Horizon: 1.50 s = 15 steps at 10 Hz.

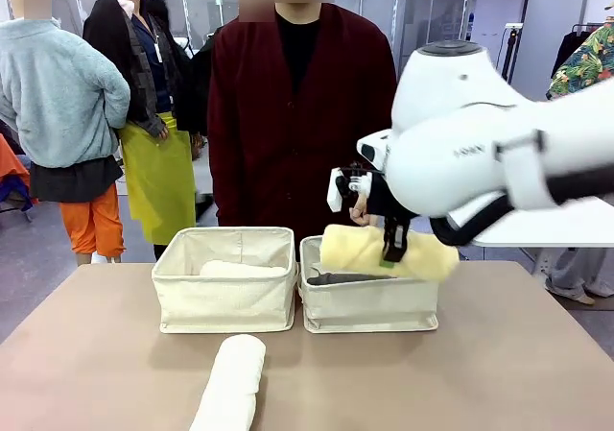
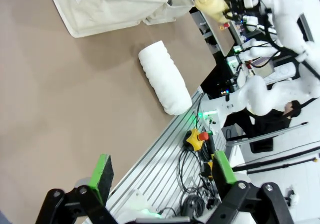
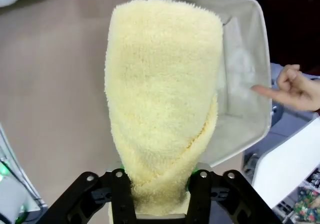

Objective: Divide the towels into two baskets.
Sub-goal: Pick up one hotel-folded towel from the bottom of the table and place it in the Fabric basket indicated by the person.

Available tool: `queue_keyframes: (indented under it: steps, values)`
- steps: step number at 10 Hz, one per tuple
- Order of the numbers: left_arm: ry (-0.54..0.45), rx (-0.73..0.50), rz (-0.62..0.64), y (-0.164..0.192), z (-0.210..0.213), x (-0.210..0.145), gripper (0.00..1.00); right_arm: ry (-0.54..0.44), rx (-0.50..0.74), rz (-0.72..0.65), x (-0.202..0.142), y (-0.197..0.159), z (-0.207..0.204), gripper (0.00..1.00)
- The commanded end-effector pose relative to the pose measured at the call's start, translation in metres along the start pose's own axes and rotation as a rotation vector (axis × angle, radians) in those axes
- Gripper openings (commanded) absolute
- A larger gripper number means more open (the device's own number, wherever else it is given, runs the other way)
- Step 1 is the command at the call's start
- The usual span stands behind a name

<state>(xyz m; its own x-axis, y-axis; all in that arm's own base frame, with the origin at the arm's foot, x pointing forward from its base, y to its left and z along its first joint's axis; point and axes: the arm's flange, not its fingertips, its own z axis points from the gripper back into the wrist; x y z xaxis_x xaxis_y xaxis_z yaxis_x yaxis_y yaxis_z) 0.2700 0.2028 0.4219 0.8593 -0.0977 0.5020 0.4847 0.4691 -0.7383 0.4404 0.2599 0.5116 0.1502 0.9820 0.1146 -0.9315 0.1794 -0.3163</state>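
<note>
Gripping fluffy pale-yellow rolled towel (image 3: 165,99), right hand (image 3: 161,194) clamped; left hand (image 2: 162,171) wide.

**Quick rundown of where your three cams sit**

Your front cam sits low at the robot's edge of the table (image 1: 518,354) and faces straight across at the person (image 1: 297,114), mid range. Your left wrist cam hangs over the near table edge, rolled sideways. It looks past the left gripper (image 2: 162,170) at the white towel (image 2: 164,77), which front catches too. Your right wrist cam is jammed right up against the yellow towel (image 3: 162,99), aimed down into the right-hand basket (image 3: 245,84). All three see that towel.
</note>
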Motion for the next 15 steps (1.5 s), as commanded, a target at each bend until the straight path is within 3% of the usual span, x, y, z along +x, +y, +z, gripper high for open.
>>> queue_keyframes:
  steps: [1, 3, 4, 5, 7, 9, 10, 15]
  values:
    - [0.002, -0.001, -0.008, -0.002, 0.003, -0.002, 1.0, 0.015, 0.024, 0.046, 0.016, -0.04, -0.001, 0.37]
    - [0.002, -0.001, -0.008, -0.002, 0.003, -0.002, 1.0, 0.036, 0.009, 0.03, 0.023, -0.065, -0.006, 0.37]
    - [0.002, -0.001, -0.008, -0.002, 0.003, -0.002, 1.0, 0.042, 0.021, 0.084, 0.027, -0.061, -0.002, 0.37]
    - [0.002, -0.001, -0.008, -0.002, 0.003, -0.002, 1.0, 0.014, 0.015, 0.016, 0.017, -0.06, -0.014, 0.37]
    - [0.002, -0.001, -0.008, -0.002, 0.003, -0.002, 1.0, 0.014, 0.015, 0.016, 0.017, -0.06, -0.014, 0.37]
    - [0.002, -0.001, -0.008, -0.002, 0.003, -0.002, 1.0, 0.066, 0.011, 0.088, 0.025, -0.07, -0.015, 0.37]
    - [0.002, -0.001, -0.008, -0.002, 0.003, -0.002, 1.0, 0.078, 0.048, 0.138, 0.028, -0.086, -0.027, 0.37]
    - [0.002, -0.001, -0.008, -0.002, 0.003, -0.002, 1.0, 0.074, 0.083, 0.133, 0.029, -0.132, -0.08, 0.37]
